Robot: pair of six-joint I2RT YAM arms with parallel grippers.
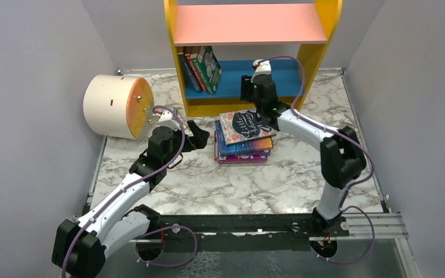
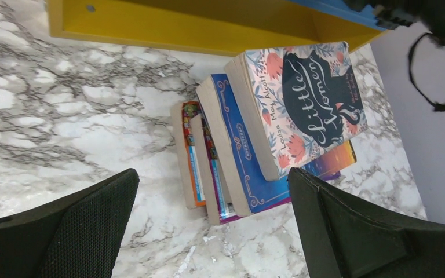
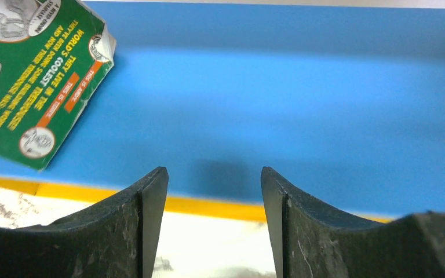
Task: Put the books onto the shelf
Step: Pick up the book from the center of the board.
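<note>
Grippers: right gripper (image 3: 214, 179) sits at the front lip of the shelf (image 1: 318, 35), pointed in over the blue lower board (image 3: 301, 104). Jaws are part-way apart with only bare board showing between them; they grip nothing. Left gripper (image 2: 213, 176) hangs in front of the shelf, left of the stack of books (image 1: 243, 139). Its jaws are spread wide, aimed at the stack and not touching it.

Materials: finger pads (image 2: 87, 231) on the left are black with a fine woven grain. The right fingers look smoother, scuffed and curved. The shelf has yellow side panels and a flat matte pink upper board (image 1: 249, 23). The table (image 1: 208, 179) is white marble-patterned with grey veins.

Books: the stack lies flat on the table just in front of the shelf, spines fanned unevenly. The top cover (image 2: 313, 104) is floral and reads "Little Women". Under it are a blue cover with gold scrollwork, then purple and orange edges. More books (image 1: 200, 69) stand leaning at the left end of the blue board, the outermost a green paperback (image 3: 35, 75) with a dog-eared corner.

Hard to make out: the lower books in the stack show edges only, so I cannot count them surely. The shelf top is cut off by the frame. A cream cylinder (image 1: 113, 104) with an orange end lies left of the shelf.
</note>
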